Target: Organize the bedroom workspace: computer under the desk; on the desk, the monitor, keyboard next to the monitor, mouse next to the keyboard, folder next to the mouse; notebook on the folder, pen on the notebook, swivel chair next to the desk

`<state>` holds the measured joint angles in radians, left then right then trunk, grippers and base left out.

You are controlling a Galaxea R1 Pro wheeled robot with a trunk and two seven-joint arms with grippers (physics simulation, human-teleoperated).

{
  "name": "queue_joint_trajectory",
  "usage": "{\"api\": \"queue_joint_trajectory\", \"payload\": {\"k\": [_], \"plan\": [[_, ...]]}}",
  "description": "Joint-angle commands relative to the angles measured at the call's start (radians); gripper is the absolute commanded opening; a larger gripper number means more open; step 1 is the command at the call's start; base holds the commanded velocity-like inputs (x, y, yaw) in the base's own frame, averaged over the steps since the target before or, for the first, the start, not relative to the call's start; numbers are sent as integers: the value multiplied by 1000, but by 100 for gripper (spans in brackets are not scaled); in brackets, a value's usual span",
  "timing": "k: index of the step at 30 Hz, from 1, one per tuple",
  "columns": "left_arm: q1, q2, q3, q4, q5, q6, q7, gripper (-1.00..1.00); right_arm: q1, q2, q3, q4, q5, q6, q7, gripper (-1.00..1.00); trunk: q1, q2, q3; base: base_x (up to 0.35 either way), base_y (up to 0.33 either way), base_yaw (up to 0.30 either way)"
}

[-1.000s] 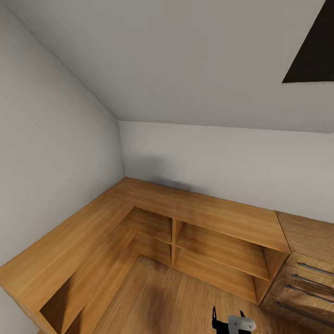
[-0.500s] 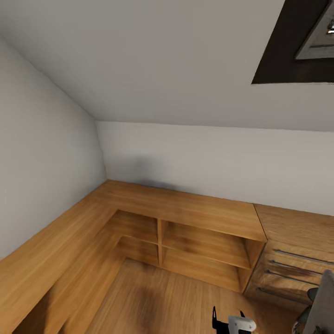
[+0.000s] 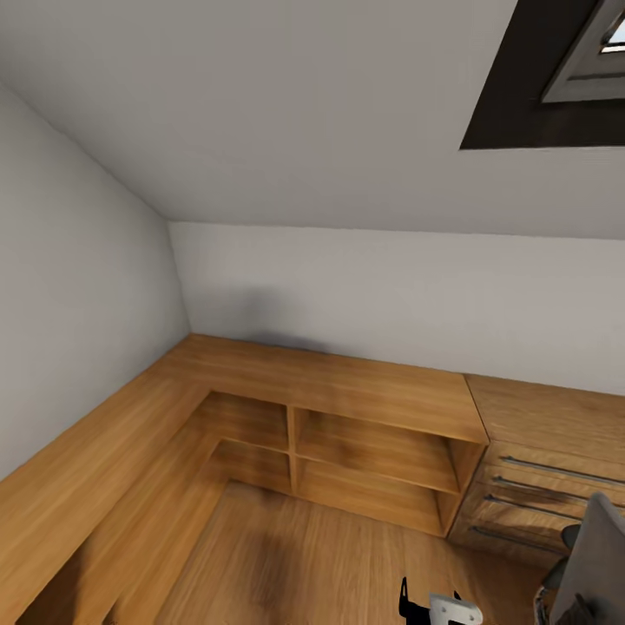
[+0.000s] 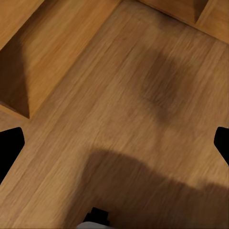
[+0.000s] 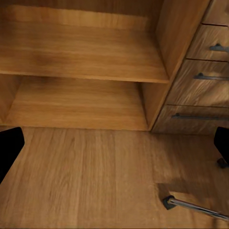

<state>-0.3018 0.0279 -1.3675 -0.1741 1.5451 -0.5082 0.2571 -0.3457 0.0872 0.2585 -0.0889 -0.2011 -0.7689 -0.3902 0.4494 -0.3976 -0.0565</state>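
Observation:
I am in the bedroom, facing a corner under the sloped pale grey wall [image 3: 286, 121]. A grey upholstered part of the swivel chair [image 3: 599, 555] shows at the lower right of the head view. One chrome leg with a caster [image 5: 191, 205] shows in the right wrist view. My left gripper [image 4: 114, 145] is open over bare oak floor, black fingertips [image 4: 9, 150] far apart. My right gripper [image 5: 114, 145] is open too, low over the floor and facing the shelves. The desk, computer, monitor, keyboard, mouse, folder, notebook and pen are out of view.
An L-shaped oak shelf unit [image 3: 347, 391] with open compartments fills the corner. An oak dresser [image 3: 538, 486] with bar handles adjoins it on the right. A dark-framed skylight [image 3: 555, 78] sits top right. Oak plank floor [image 3: 304, 555] lies in front.
The whole head view has shifted, so the camera has turned right. The skylight shows more, and the dresser and the chair's grey part have come further into the picture.

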Motion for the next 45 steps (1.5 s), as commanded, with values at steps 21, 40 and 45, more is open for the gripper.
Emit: {"api": "queue_joint_trajectory", "payload": {"k": [21, 40, 45], "plan": [[-1, 3, -7, -4, 3, -3, 10, 100, -1, 0, 10, 1, -11, -1, -4, 100, 1, -2, -31, 237, 93, -99], [-1, 3, -7, -4, 3, -4, 11, 100, -1, 0, 11, 1, -5, -1, -3, 100, 1, -2, -32, 52, 15, -294], [-1, 3, -7, -4, 3, -4, 11, 100, -1, 0, 12, 1, -3, -1, -3, 100, 1, -2, -32, 1, 0, -300]]}}
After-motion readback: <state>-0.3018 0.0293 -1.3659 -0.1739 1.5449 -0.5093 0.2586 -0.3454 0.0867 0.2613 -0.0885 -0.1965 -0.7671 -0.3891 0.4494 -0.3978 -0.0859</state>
